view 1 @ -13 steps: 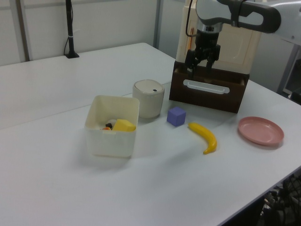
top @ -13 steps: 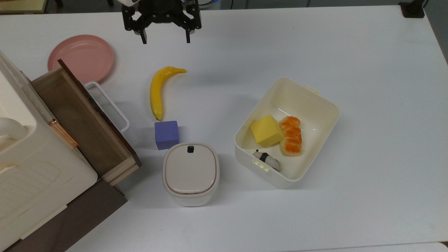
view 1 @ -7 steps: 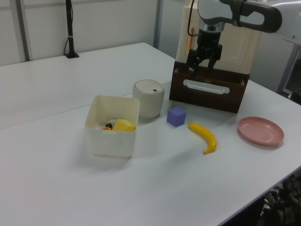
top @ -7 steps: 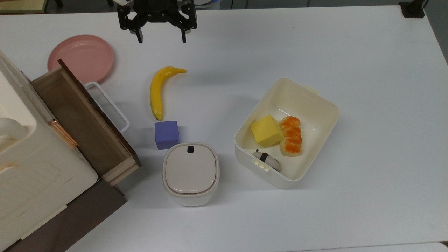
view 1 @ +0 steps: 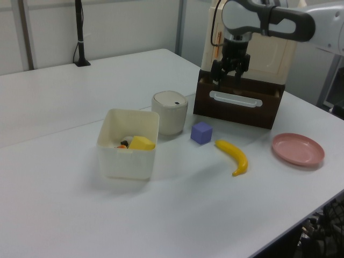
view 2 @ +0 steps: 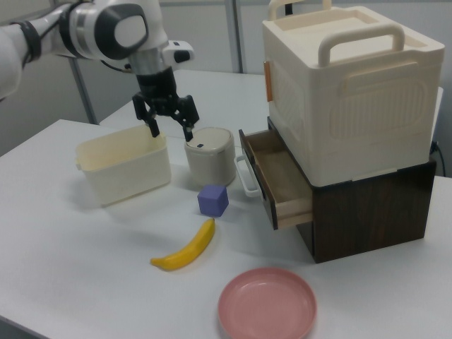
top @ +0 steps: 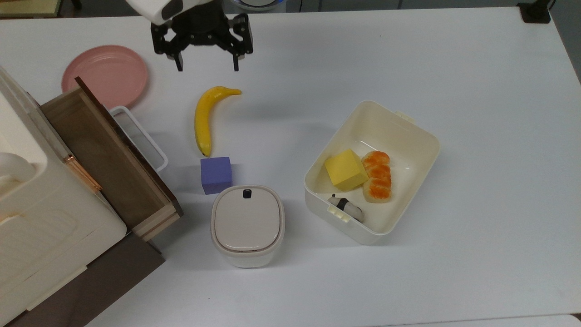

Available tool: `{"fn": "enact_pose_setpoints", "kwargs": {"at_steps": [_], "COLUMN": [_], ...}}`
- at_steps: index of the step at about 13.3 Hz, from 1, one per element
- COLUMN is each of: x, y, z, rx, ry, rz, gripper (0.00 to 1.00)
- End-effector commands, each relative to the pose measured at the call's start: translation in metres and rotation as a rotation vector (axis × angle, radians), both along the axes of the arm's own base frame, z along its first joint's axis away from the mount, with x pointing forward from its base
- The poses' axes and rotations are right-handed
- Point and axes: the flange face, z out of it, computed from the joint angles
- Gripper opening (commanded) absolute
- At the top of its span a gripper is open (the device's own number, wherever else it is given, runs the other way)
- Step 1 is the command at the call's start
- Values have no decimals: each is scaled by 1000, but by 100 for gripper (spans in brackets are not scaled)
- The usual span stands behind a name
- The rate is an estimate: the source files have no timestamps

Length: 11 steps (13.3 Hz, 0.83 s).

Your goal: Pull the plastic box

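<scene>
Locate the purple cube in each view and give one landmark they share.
Top view: purple cube, left of centre, below the banana's tip.
Left view, centre-right.
Right view, centre.
Shared landmark: the lidded container beside it.

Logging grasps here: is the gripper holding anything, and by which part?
Nothing. The black two-finger gripper hangs open above the white table, apart from everything.

light: bright, even, from overhead | shadows: soft and short beside the plastic box [top: 399,136], banana [top: 204,116] and lidded container [top: 247,225] | glare: mild sheen on the white table [top: 476,91] | blur: none on the pink plate [top: 105,75] edge | focus: sharp
</scene>
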Motion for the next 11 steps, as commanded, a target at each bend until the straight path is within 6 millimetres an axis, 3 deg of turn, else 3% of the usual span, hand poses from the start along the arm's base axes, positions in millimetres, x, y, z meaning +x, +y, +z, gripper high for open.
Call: {"fn": "enact_pose_setpoints", "kwargs": {"at_steps": [1,2,7,10,11], "x": [18,25,36,49,55], "y": [-11,-11,-6,13,13], "z": [-30,-44,-74,-138,-149], "rx": [-39,-42,-65,-77,-74], "ry": [-31,-27,-12,66,47], "rz": [5,9,29,64,66], "gripper": [100,100,100,100,100]}}
